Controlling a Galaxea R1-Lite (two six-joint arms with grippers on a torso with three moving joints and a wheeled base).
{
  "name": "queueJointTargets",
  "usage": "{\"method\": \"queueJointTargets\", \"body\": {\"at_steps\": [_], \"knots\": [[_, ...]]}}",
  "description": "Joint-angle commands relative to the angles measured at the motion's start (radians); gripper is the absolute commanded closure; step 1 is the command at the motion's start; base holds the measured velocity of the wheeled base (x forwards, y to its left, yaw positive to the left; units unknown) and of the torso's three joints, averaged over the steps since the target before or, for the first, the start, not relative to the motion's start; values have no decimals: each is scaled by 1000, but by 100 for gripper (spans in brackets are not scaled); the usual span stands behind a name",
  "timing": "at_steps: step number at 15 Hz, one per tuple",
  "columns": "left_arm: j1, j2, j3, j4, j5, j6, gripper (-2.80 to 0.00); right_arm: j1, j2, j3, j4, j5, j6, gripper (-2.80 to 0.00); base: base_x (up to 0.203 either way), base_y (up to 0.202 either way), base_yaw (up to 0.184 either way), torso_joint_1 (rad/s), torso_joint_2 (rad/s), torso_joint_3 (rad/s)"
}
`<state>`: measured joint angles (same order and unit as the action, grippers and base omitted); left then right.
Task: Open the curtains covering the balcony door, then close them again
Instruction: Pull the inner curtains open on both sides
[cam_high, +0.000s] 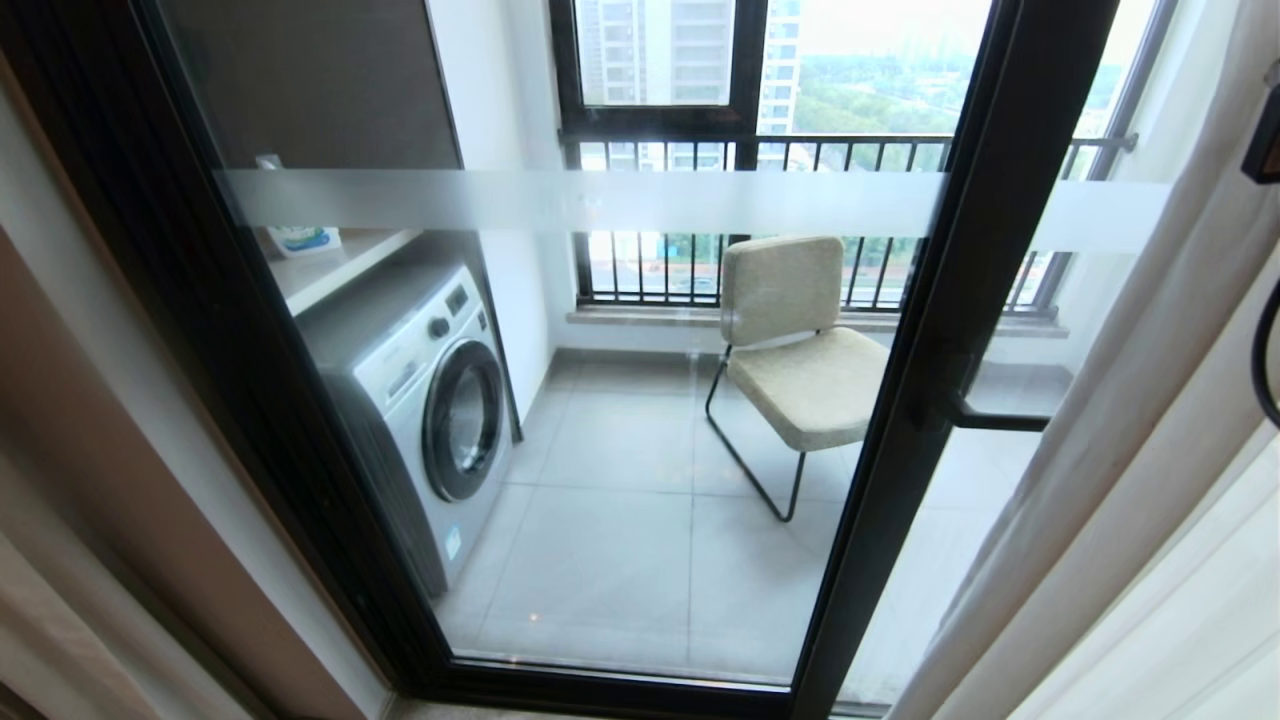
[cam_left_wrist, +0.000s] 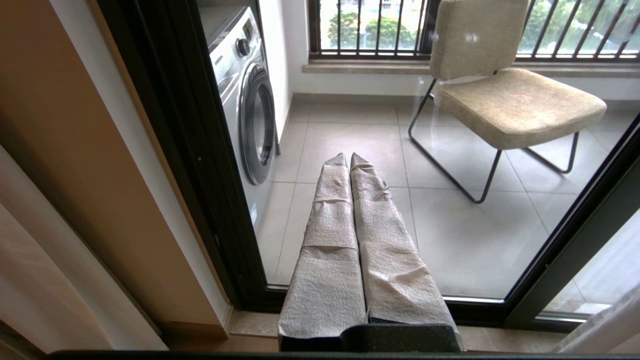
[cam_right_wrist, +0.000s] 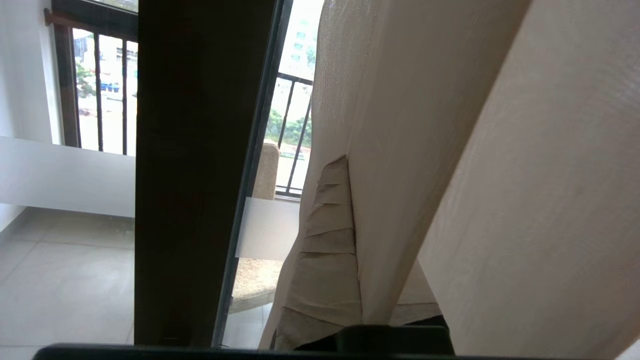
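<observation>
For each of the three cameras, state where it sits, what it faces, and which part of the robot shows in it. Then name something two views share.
Head view: high on the robot, looking forward and down through the balcony door at the washing machine and chair; no arm clearly shows.
Left wrist view: behind the shut left end effector, facing the glass low down.
Right wrist view: behind the right end effector, shut on a fold of the curtains.
Shared: head and left wrist views both show the chair and washing machine.

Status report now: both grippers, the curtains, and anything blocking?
Left gripper shut, empty, facing the balcony door. Right gripper shut, one finger seen, a curtain fold hiding the other. Curtains bunched at right, glass uncovered. Nothing in the way.
</observation>
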<state>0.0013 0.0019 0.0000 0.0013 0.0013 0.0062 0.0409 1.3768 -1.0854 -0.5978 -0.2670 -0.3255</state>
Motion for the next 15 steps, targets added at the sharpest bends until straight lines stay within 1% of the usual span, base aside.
{"method": "queueJointTargets", "body": {"at_steps": [1, 6, 11, 15], "knots": [[0, 0, 0, 0, 0, 0, 0, -6, -10, 2, -5, -1, -1, 0, 0, 0, 0, 0, 0, 0], [-1, 0, 0, 0, 0, 0, 0, -7, -25, 36, -6, -1, -1, 0, 0, 0, 0, 0, 0, 0], [0, 0, 0, 0, 0, 0, 0, -28, -27, 42, -9, -1, 0, 0, 0, 0, 0, 0, 0, 0], [0, 0, 0, 0, 0, 0, 0, -29, -21, 47, -10, -1, 0, 0, 0, 0, 0, 0, 0, 0]]}}
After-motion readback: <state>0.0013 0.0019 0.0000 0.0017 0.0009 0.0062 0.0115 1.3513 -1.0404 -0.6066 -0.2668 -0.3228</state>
